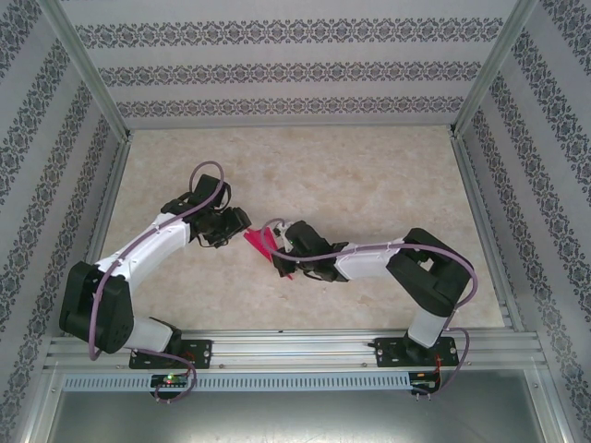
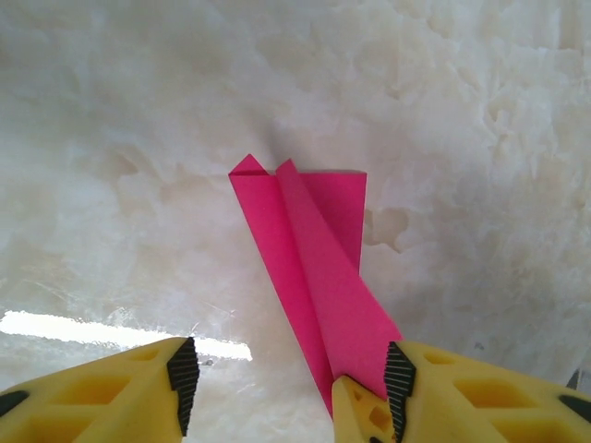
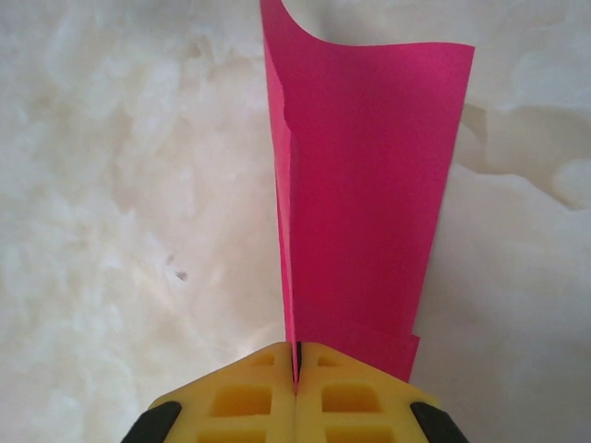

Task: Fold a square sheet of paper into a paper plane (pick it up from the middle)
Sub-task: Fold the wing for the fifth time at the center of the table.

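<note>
The right gripper (image 3: 296, 371) pinches the slim, folded magenta-pink paper plane (image 3: 369, 185) over the pale marbled table (image 3: 111, 185); the left gripper (image 2: 290, 374) stands parted near its end.

This was a lab-style robot test cell. Aluminium frame posts (image 1: 90, 74) held patterned wall panels (image 1: 277, 69) around a marble-look surface (image 1: 369, 175), with a slotted mounting rail (image 1: 295, 349) at the near edge.

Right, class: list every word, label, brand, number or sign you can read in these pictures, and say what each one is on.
None: no words, numbers or signs can be read anywhere.
The pink paper is plain and unmarked.
The table shows just a marbled surface.
The walls carry a repeating ornamental pattern, not letters.
</note>
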Controlling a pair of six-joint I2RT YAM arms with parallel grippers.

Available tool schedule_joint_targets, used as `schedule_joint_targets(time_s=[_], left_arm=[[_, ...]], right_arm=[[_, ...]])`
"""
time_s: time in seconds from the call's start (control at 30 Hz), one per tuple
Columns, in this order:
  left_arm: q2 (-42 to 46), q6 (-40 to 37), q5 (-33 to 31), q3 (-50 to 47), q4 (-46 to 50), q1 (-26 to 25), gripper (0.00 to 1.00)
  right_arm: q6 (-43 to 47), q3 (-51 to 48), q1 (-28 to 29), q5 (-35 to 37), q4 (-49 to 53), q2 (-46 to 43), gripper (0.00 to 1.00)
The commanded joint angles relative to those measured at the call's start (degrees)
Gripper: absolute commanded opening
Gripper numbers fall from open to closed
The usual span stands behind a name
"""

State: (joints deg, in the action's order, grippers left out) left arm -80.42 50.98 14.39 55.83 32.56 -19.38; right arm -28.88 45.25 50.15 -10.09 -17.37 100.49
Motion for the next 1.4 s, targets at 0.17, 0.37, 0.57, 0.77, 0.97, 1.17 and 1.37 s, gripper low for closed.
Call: schedule_joint_targets(time_s=[0.17,0.37,0.57,0.77,0.97,1.17,1.37], left_arm=[[0.1,-2.5,5.9,-4.9,-4.6,0.7,0.47],[-0.8,-2.7,10.3,-6.8,-8.3,0.6,0.43],[-3.0,-2.3,16.0,-8.7,-13.9,0.4,0.42],[-6.1,-1.3,19.2,-9.2,-19.6,-1.2,0.42],[-9.0,-0.1,20.9,-8.9,-25.5,-2.8,0.41],[-11.9,1.1,21.9,-9.3,-30.1,-2.9,0.41],[-14.0,1.8,22.8,-9.8,-33.8,-3.0,0.41]], right_arm=[[-10.0,0.0,-2.4,-9.0,-3.7,4.1,0.00],[-15.4,-0.1,-4.0,-14.2,-8.0,7.1,0.00],[-22.3,-1.0,-5.9,-17.7,-12.2,9.3,0.00],[-28.9,-3.6,-7.4,-20.0,-19.6,11.1,0.00],[-30.5,-4.6,-8.3,-19.3,-19.3,11.7,0.00],[-31.8,-4.8,-8.8,-19.5,-19.2,12.7,0.00],[-32.5,-4.8,-9.1,-19.4,-18.5,13.0,0.00]])
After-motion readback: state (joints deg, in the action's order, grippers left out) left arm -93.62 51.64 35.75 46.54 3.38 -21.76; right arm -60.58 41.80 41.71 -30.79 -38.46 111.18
